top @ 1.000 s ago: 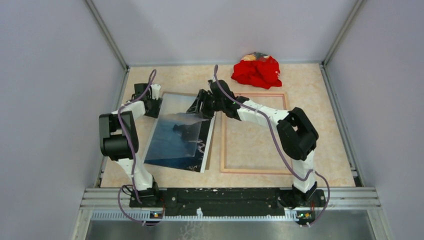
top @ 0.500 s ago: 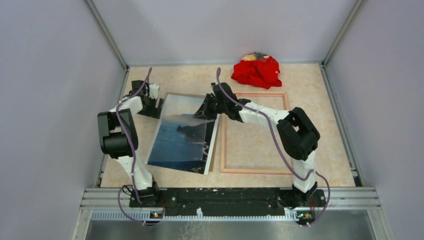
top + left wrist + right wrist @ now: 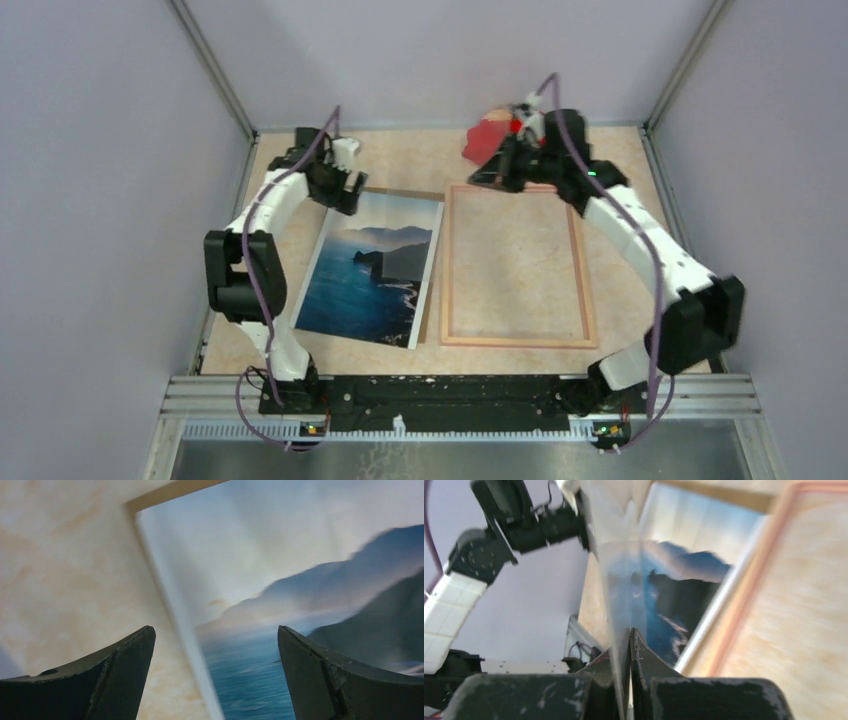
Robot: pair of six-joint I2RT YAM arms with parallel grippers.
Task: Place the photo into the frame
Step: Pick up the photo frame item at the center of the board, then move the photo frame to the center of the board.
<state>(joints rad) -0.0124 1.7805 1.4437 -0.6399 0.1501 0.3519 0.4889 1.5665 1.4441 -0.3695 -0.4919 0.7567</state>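
Beside frame (image 3: 515, 340), photo (image 3: 368, 270) flat, right pincer (image 3: 629, 632) seemingly pinching film (image 3: 619, 580)

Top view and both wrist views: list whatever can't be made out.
The red cloth: top view, mostly hidden behind the right arm.
The clear sheet in the right gripper: right wrist view, blurred, running off the top edge.
The brown board: top view, covered by the photo except thin strips.
The frame: right wrist view, blurred, cut by the right edge.

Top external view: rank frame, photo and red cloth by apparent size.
1. frame, somewhat larger than the next
2. photo
3. red cloth, smallest by far, though the right arm hides part of it
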